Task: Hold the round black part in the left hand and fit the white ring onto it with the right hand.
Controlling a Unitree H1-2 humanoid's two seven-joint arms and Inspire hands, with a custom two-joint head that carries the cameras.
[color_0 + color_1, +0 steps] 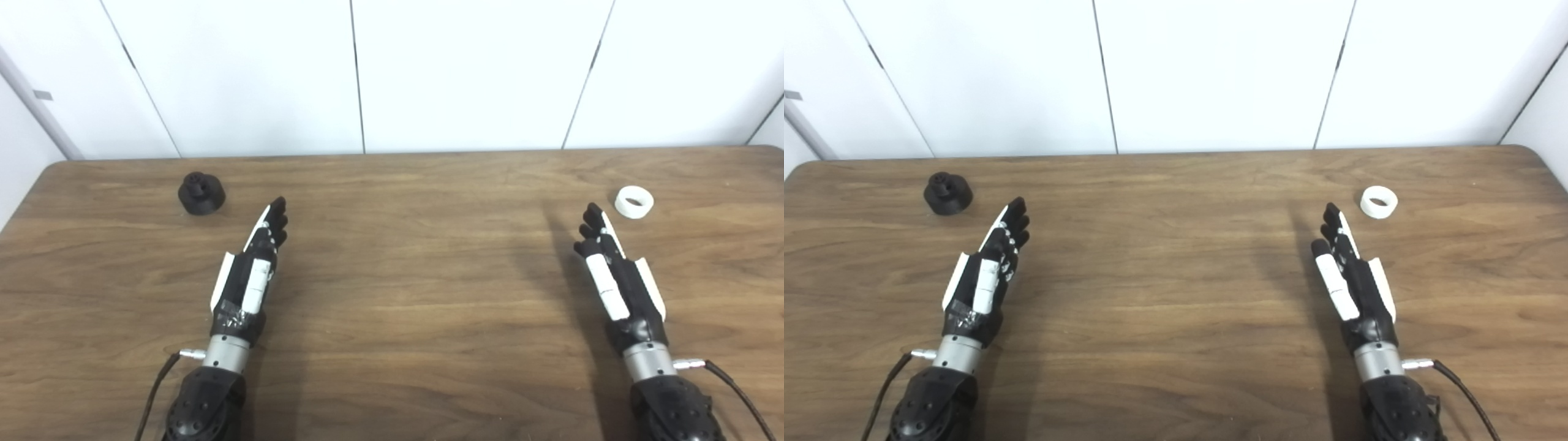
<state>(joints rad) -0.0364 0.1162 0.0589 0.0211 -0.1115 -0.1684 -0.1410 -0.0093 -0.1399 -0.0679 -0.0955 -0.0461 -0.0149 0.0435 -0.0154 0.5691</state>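
Observation:
The round black part (201, 193) stands on the wooden table at the far left, with a small knob on top. My left hand (254, 266) lies flat and open below and to the right of it, fingers stretched out, holding nothing. Over at the far right lies the white ring (634, 202), its hole facing up. My right hand (612, 269) is open as well, its fingertips a short way below and to the left of the ring, not touching it.
The wooden table (404, 275) runs across the whole view, with its far edge against a white panelled wall (367, 73). Cables trail from both wrists at the bottom corners.

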